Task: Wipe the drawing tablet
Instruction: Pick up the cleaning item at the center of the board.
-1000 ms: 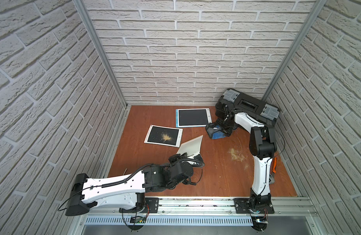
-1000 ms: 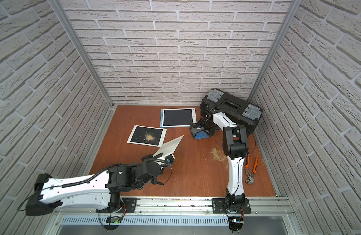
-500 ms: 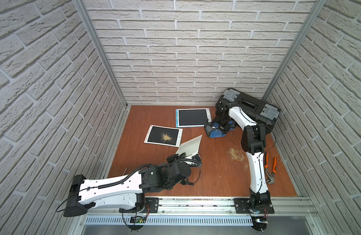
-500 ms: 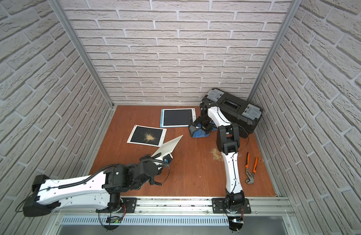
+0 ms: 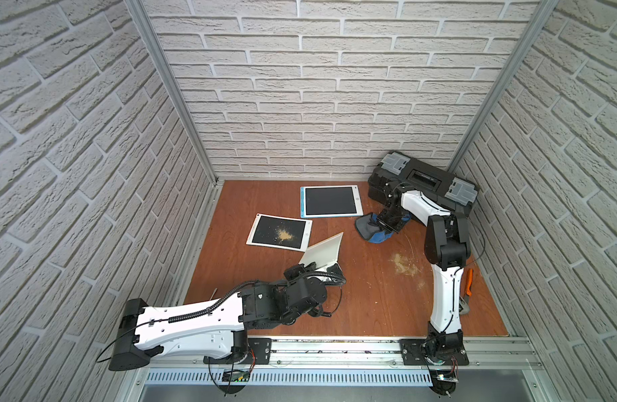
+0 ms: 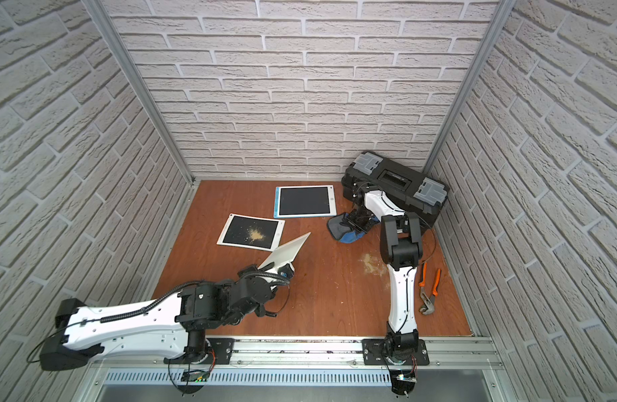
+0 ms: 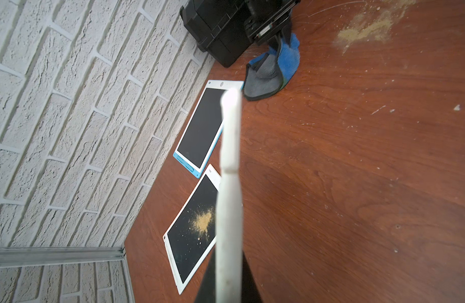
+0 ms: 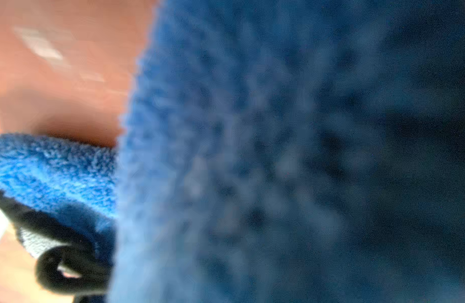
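Observation:
My left gripper [image 5: 321,269] is shut on the edge of a white drawing tablet [image 5: 324,252], holding it tilted up off the table; in the left wrist view the tablet [image 7: 228,183] shows edge-on. Another white tablet [image 5: 279,232] lies flat with sawdust on its dark screen. A blue-framed tablet [image 5: 330,201] lies behind it. My right gripper [image 5: 389,222] is down on a blue and grey cloth [image 5: 371,231], shut on it, and the cloth [image 7: 268,73] is drawn up to it. Blue cloth [image 8: 252,157] fills the right wrist view and hides the jaws.
A black toolbox [image 5: 425,181] stands in the back right corner, just behind my right arm. Sawdust [image 5: 402,262] is scattered on the wooden table right of centre. Orange-handled pliers [image 6: 429,289] lie near the right wall. Brick walls close in three sides.
My right gripper has come down onto the cloth and shut on it, and the right arm's elbow has shifted. The left arm still holds its tablet, almost unmoved.

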Controlling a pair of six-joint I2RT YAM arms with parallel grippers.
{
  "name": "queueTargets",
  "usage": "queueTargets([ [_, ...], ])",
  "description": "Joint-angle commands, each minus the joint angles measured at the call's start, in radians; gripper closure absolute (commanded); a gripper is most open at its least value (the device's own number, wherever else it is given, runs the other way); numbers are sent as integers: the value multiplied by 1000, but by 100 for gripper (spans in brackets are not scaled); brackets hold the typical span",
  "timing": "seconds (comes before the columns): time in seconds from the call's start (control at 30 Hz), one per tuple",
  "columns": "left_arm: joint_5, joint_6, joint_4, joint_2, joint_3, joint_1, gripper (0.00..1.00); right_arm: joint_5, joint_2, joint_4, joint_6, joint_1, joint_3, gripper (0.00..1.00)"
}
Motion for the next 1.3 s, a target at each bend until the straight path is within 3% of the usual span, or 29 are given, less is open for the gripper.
queueTargets([
  [0.0,-24,-17,8,24,48,-9,100,96,-114,32,-61,-11,-125,90],
  [0.13,-10,-22,16,44,59,-11,100,118,-201,51,-101,-10,-189,87],
  [0.23,2,-30,33,57,61,-13,100,85,-183,34,-148,-10,-150,68],
  [0.3,5,-39,38,68,64,-13,100,47,-147,28,-175,-10,-113,47],
  [0.37,6,-53,31,78,69,-14,100,15,-121,45,-181,-10,-97,34],
  [0.57,5,-67,-2,96,92,-20,100,21,-71,39,-190,4,-41,19],
  [0.63,5,-66,-2,91,93,-20,100,60,-66,17,-196,22,-12,3],
  [0.8,6,-62,20,72,71,-21,100,134,-27,-51,-206,78,93,0],
  [0.93,4,-64,5,61,64,-20,100,102,24,-71,-183,85,132,0],
  [1.27,3,-81,-16,-4,30,-20,100,72,112,-59,-158,85,81,0],
])
